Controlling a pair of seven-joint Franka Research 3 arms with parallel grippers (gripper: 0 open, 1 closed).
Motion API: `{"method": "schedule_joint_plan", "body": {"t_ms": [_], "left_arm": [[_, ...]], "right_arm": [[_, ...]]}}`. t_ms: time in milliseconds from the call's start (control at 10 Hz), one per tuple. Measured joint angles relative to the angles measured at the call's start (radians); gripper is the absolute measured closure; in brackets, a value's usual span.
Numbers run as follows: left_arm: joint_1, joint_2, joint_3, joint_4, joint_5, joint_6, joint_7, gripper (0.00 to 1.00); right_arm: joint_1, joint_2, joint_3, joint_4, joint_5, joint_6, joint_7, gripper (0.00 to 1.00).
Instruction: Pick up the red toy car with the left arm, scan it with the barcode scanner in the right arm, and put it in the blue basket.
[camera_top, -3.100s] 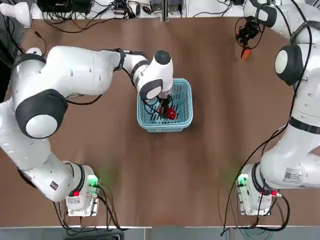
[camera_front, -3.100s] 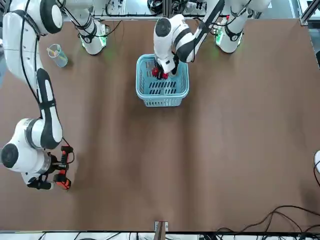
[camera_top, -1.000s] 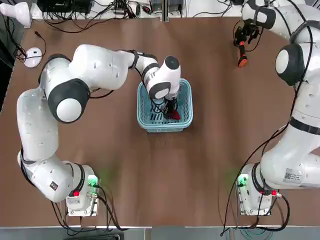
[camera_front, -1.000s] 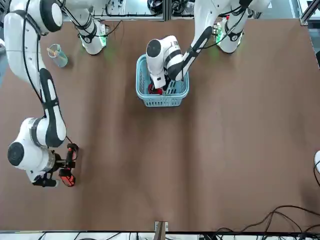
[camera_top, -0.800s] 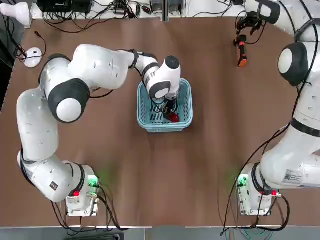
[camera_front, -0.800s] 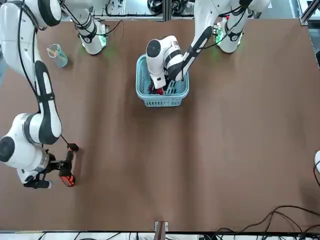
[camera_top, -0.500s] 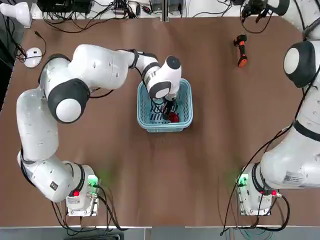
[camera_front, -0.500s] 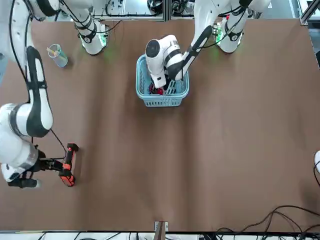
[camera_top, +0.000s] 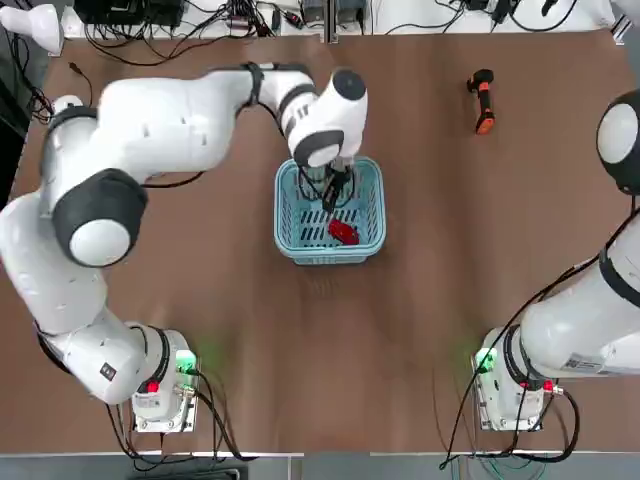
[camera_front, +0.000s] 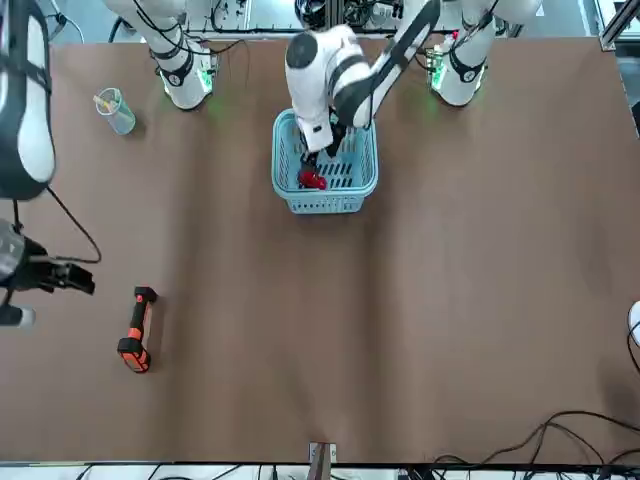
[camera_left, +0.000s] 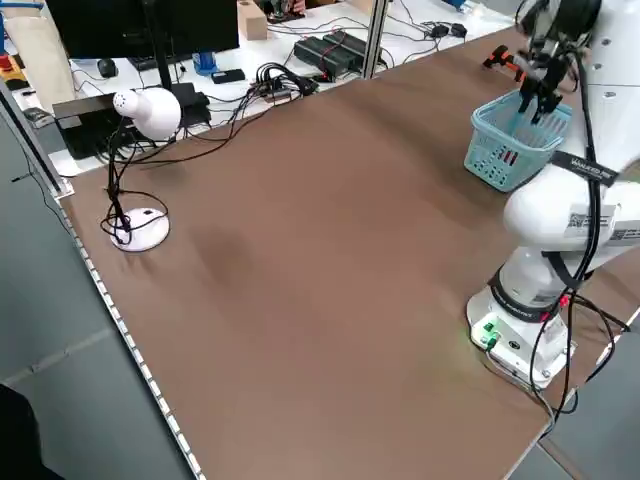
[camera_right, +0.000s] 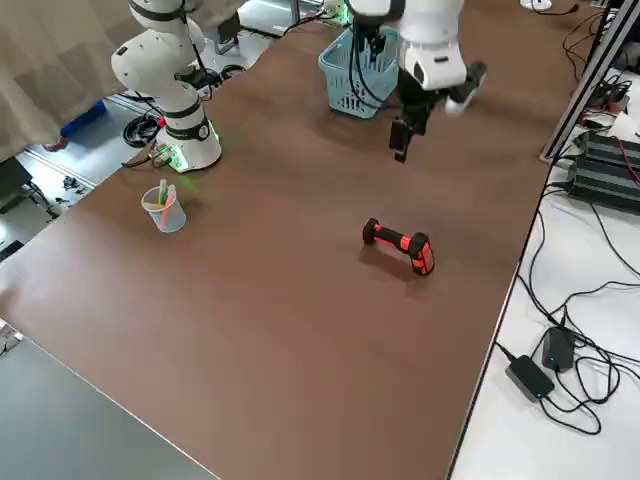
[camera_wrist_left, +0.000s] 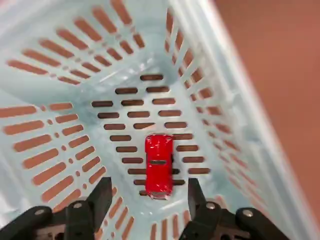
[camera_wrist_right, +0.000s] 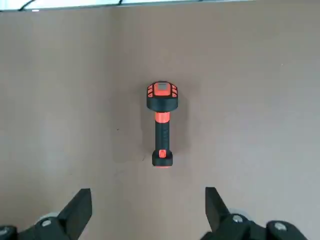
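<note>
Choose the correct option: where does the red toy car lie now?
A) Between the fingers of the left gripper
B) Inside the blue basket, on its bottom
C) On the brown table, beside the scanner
B: the red toy car lies on the slotted floor of the blue basket, with the open left gripper above it.

No text, label, brand, number or sign can be read in any of the views. In the top view, a small label on the white casing of the right robot arm (camera_top: 620, 300), at the lower right of the frame, carries marks too small to read. In the left side view, pale labels on the left robot arm (camera_left: 545, 215), at the right of the frame, also bear print too small to make out.
</note>
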Motion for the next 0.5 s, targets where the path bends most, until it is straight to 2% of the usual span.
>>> {"method": "schedule_joint_plan", "body": {"t_ms": [200, 400, 500], "left_arm": [[0.067, -0.103, 0.006, 0.003, -0.003, -0.072, 0.054, 0.26], [0.166, -0.163, 0.007, 0.003, -0.003, -0.162, 0.197, 0.14], [0.214, -0.180, 0.007, 0.003, -0.003, -0.173, 0.286, 0.09]], "right_arm": [[-0.001, -0.076, -0.004, -0.001, 0.000, -0.058, 0.000, 0.00], [-0.002, -0.146, -0.010, -0.001, 0.000, -0.118, 0.001, 0.00], [-0.002, -0.173, -0.010, -0.002, 0.000, -0.148, 0.001, 0.00]]}}
